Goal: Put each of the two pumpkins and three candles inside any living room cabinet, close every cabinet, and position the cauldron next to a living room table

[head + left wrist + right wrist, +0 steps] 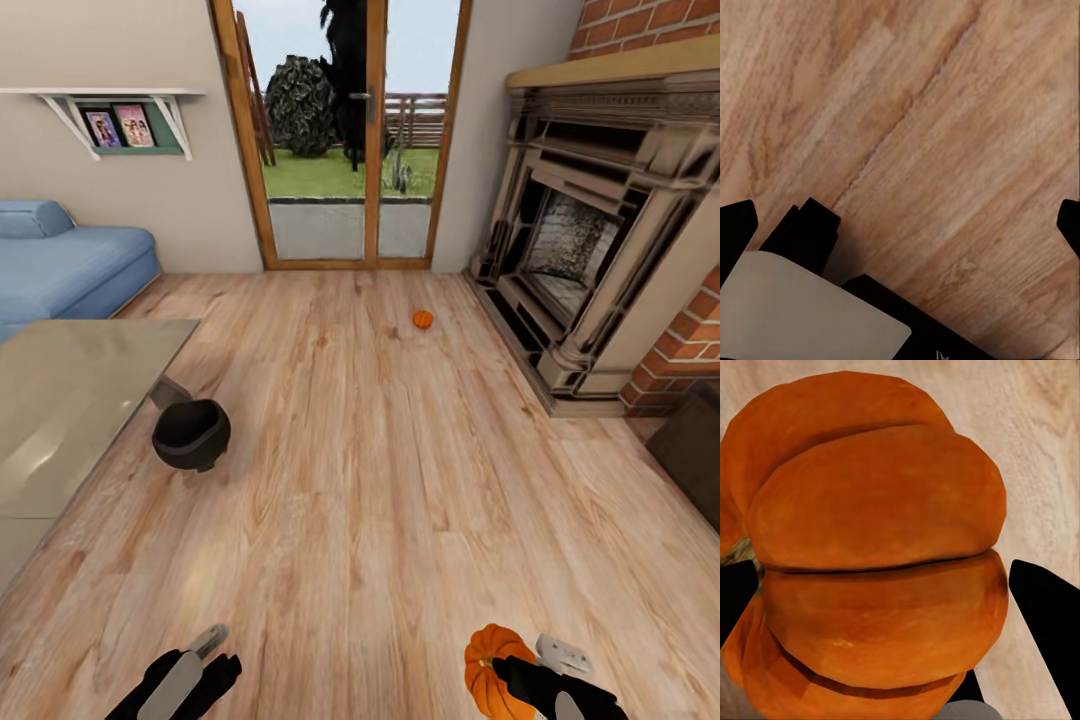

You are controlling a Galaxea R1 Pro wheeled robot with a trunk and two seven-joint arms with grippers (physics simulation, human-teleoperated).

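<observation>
Right hand (500, 672) clenched on pumpkin (488, 668), stem sideways, left hand (190, 672) released, second pumpkin (423, 319) far off

Pumpkin (877, 555) between claw (889, 600) fingers

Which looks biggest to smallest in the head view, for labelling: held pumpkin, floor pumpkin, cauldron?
1. Cauldron
2. Held pumpkin, partly cropped and nearer the camera, so its rank against the cauldron is unsure
3. Floor pumpkin, far off

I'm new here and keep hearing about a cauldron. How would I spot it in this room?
Start at the glass-topped table in front of the blue sofa. On the wooden floor beside the table's near corner stands the cauldron. It is the one round, black, open-mouthed pot, unlike the small orange pumpkin lying near the fireplace.
</observation>
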